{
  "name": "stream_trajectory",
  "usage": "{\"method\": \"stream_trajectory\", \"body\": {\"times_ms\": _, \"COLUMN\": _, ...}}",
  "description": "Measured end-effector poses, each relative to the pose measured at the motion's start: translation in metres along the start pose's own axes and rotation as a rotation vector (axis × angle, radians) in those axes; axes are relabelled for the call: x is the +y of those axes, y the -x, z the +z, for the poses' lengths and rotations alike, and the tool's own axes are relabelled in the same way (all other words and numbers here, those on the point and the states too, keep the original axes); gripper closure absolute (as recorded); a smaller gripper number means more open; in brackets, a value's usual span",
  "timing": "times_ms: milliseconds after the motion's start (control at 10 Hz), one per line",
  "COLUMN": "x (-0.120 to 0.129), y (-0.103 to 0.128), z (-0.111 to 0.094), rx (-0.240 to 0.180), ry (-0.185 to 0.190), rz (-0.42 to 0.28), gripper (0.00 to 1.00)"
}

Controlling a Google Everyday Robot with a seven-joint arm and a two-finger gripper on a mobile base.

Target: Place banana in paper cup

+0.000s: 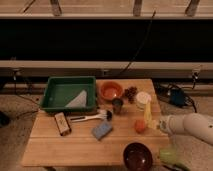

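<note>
The pale yellow banana [148, 115] is held above the wooden table [60, 147] at the right, pointing away from me. The paper cup [143, 98] stands upright just beyond its far end, cream with a round rim. My gripper [160, 124] is at the tip of the white arm [192, 128], which comes in from the right edge. It holds the near end of the banana, well above the table.
A round orange fruit [140, 125] lies just left of the gripper. An orange bowl [110, 90], a dark small cup [117, 105] and grapes [131, 92] sit left of the paper cup. A green tray [69, 93] is far left. A dark red bowl [137, 156] and a green object [170, 156] are at the front.
</note>
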Motion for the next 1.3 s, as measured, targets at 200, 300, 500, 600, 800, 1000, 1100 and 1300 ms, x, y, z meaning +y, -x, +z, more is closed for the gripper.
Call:
{"method": "stream_trajectory", "body": {"times_ms": 200, "x": -0.003, "y": 0.006, "z": 0.0, "rx": -0.005, "ry": -0.004, "rz": -0.001, "gripper": 0.92}}
{"method": "stream_trajectory", "body": {"times_ms": 300, "x": -0.003, "y": 0.009, "z": 0.0, "rx": -0.008, "ry": -0.006, "rz": -0.003, "gripper": 0.92}}
{"method": "stream_trajectory", "body": {"times_ms": 500, "x": -0.007, "y": 0.016, "z": -0.005, "rx": -0.017, "ry": -0.017, "rz": -0.007, "gripper": 0.92}}
{"method": "stream_trajectory", "body": {"times_ms": 600, "x": -0.01, "y": 0.02, "z": -0.007, "rx": -0.021, "ry": -0.022, "rz": -0.012, "gripper": 0.92}}
{"method": "stream_trajectory", "body": {"times_ms": 800, "x": -0.015, "y": 0.029, "z": -0.012, "rx": -0.03, "ry": -0.032, "rz": -0.023, "gripper": 0.92}}
{"method": "stream_trajectory", "body": {"times_ms": 1000, "x": -0.021, "y": 0.038, "z": -0.015, "rx": -0.038, "ry": -0.036, "rz": -0.027, "gripper": 0.92}}
{"method": "stream_trajectory", "body": {"times_ms": 1100, "x": -0.023, "y": 0.047, "z": -0.012, "rx": -0.039, "ry": -0.028, "rz": -0.027, "gripper": 0.92}}
{"method": "stream_trajectory", "body": {"times_ms": 1300, "x": -0.026, "y": 0.069, "z": 0.001, "rx": -0.035, "ry": 0.0, "rz": -0.024, "gripper": 0.92}}
